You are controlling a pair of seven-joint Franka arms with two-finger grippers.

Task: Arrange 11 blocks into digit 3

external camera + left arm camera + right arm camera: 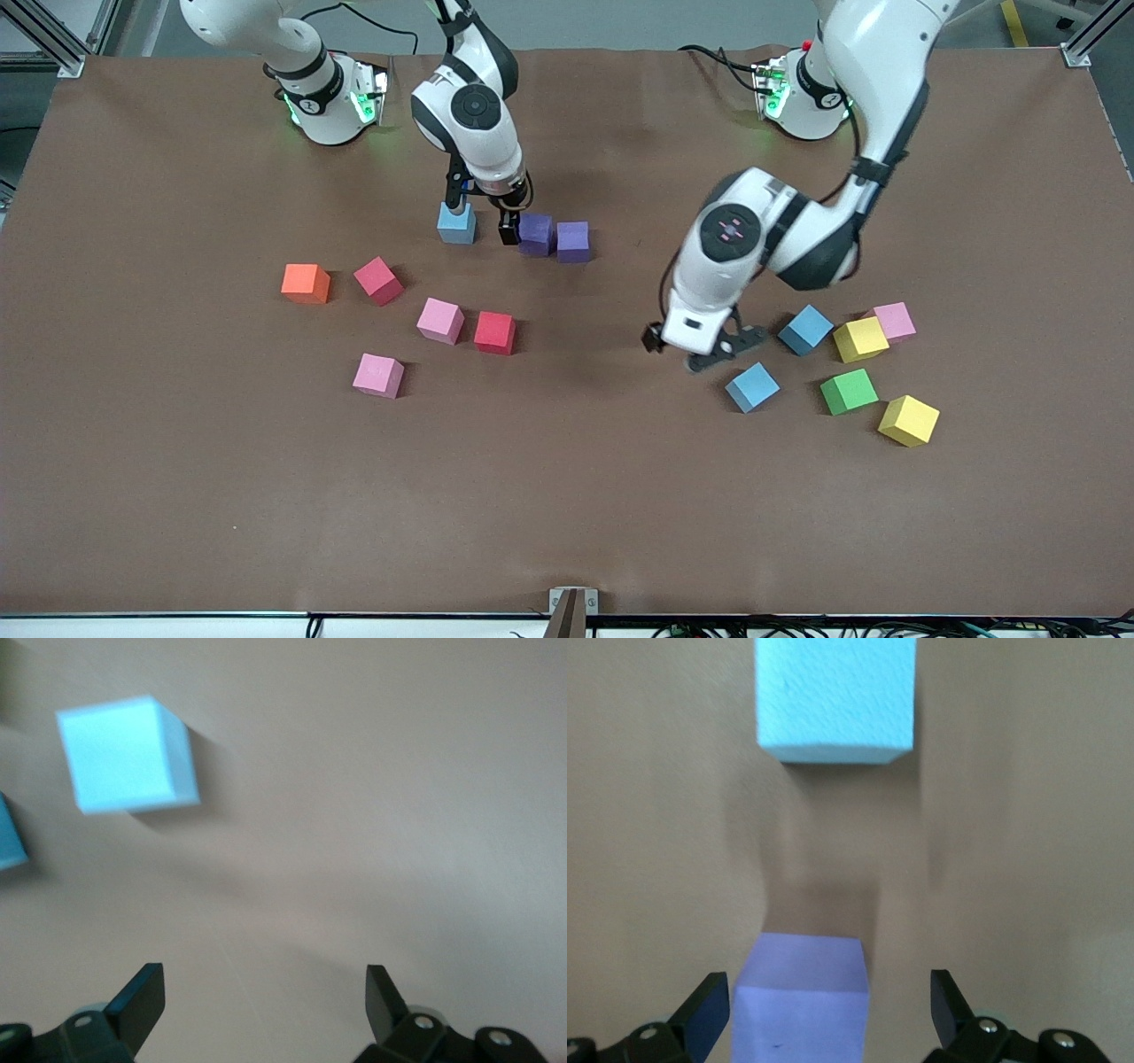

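An orange cube (306, 283) and a crimson cube (378, 280) are sitting toward the right arm's end, among the scattered blocks; the right gripper (483, 217), fingers apart, is hanging low between a light blue block (456, 222) and two touching purple blocks (554, 237); its wrist view is showing one purple block (799, 997) between the fingers; the left gripper (700, 347), fingers apart and empty, is hovering beside another blue block (752, 386).

front cam is sitting high across the table (567, 496), facing the robot bases and taking in the whole mat. both wrist cams are looking down close at the surface past their own fingers. right wrist is sharing the purple cube (799, 997) (535, 232) with front; left wrist is sharing a light blue cube (124, 753) (752, 387).
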